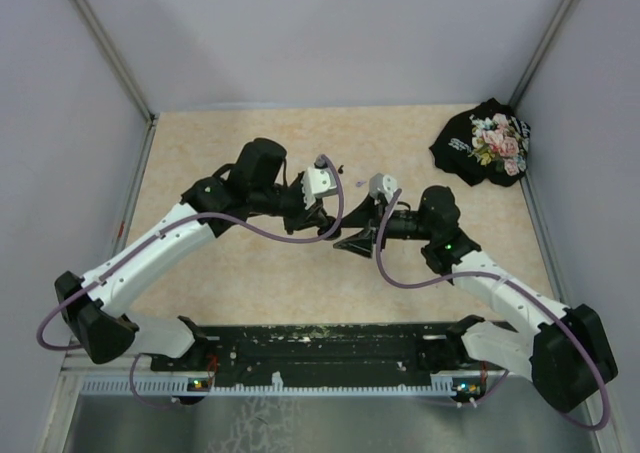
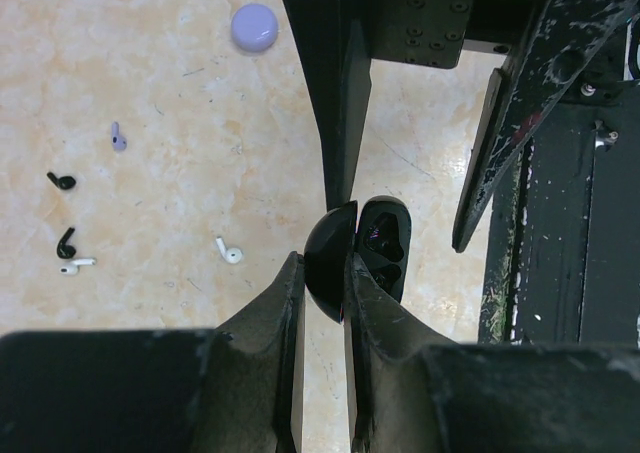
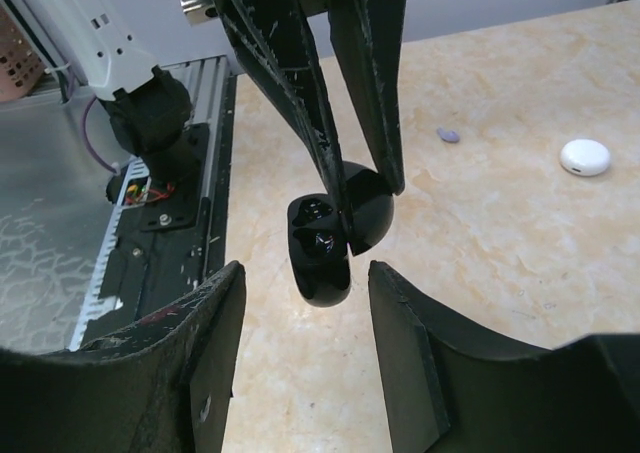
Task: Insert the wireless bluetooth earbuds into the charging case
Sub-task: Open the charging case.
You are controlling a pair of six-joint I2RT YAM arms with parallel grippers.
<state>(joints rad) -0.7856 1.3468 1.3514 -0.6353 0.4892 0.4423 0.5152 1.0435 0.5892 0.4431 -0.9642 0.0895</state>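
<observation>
A black charging case (image 2: 385,235) hangs open above the table, its two sockets dark and empty-looking. My left gripper (image 2: 322,269) is shut on the case's round lid (image 2: 328,263). In the right wrist view the same case (image 3: 320,253) sits just beyond my right gripper (image 3: 305,275), which is open and touches nothing. Loose earbuds lie on the table to the left: a purple one (image 2: 118,138), two black ones (image 2: 61,181) (image 2: 66,243) and two white ones (image 2: 76,265) (image 2: 229,251). From above, the two grippers (image 1: 325,223) (image 1: 355,241) meet at mid-table.
A lavender round case (image 2: 254,27) lies beyond the earbuds. A white round case (image 3: 585,157) and a small purple bit (image 3: 448,134) lie on the table in the right wrist view. A black floral pouch (image 1: 485,143) sits at the back right. Grey walls enclose the table.
</observation>
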